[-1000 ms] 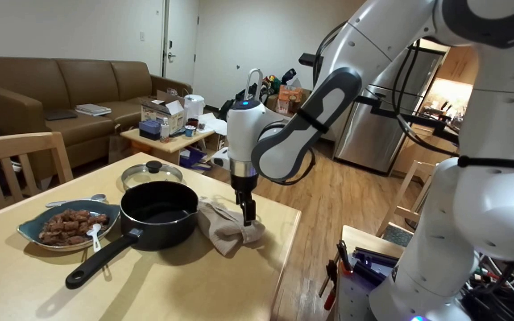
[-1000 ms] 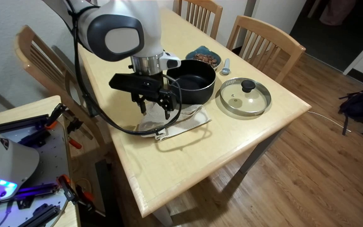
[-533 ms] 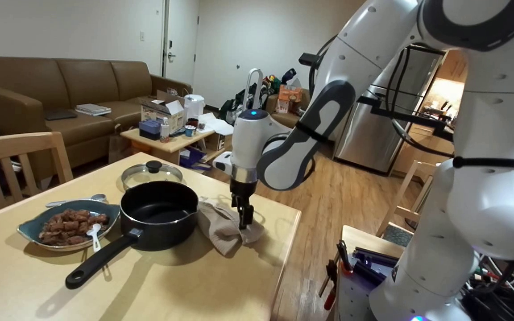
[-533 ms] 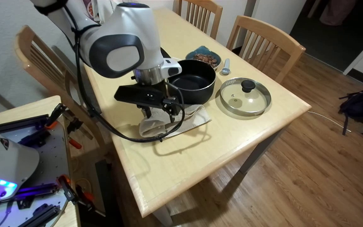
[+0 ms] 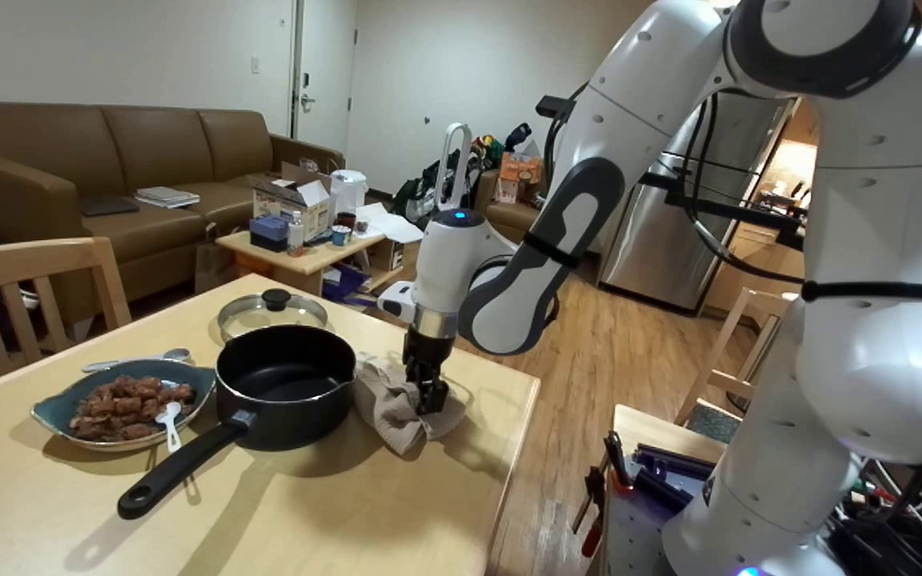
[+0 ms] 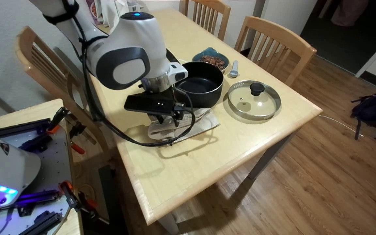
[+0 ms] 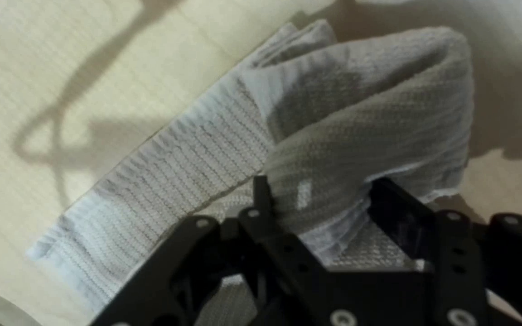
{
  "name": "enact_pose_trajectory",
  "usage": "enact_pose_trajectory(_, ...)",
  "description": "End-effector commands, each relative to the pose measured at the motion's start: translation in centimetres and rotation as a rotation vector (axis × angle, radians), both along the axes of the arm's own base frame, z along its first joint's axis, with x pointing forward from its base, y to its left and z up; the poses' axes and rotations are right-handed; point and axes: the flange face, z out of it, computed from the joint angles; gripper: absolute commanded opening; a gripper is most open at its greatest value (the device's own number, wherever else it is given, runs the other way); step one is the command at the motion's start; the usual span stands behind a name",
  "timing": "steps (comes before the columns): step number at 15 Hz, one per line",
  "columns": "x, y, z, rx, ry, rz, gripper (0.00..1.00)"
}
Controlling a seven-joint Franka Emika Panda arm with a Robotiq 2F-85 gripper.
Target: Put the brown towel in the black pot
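Wrist view is filled for the greater part by the brown towel [image 7: 324, 136], which appears greyish beige there, with fine ribs and several loose folds. From the lower edge of this view the gripper [image 7: 320, 185] is extended over the towel, and one raised fold is enclosed from both sides by its two black fingers [image 7: 262, 199]. Between the fingertips a moderate gap is left, filled by the fold, and contact with both of them seems to be made; whether the fold is firmly clamped cannot be judged. In both exterior views the gripper is pointed downward, with its tips placed at the crumpled part of the towel. The towel itself is spread unevenly on the pale table [image 5: 333, 512], outside the black pot [image 5: 293, 420] and just beside its wall; whether these two are touching is not clear. The long handle [image 5: 181, 472] of the pot is directed away from the towel. Near the pot, a glass lid [image 6: 251, 102] with a black knob [image 6: 257, 88] is laid flat on the table. Beside the pot, a blue dish [image 5: 203, 382] is filled with brown chunks [image 5: 129, 404], and on these a white utensil [image 5: 171, 424] is rested, its end passed over the rim. Near the dish a grey spoon [image 6: 234, 69] is placed on the table.
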Motion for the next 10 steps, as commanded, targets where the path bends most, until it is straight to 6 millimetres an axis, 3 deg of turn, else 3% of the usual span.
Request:
enact_pose_trajectory(1, 0.1, 0.3, 0.0, 0.040, -0.018, 0.036, 0.29)
enact_pose_trajectory(5, 0.7, 2.2, 4.3, 0.050, -0.052, 0.017, 0.06)
enact_pose_trajectory(10, 0.9, 4.3, 11.5, 0.021, -0.151, 0.014, 0.04)
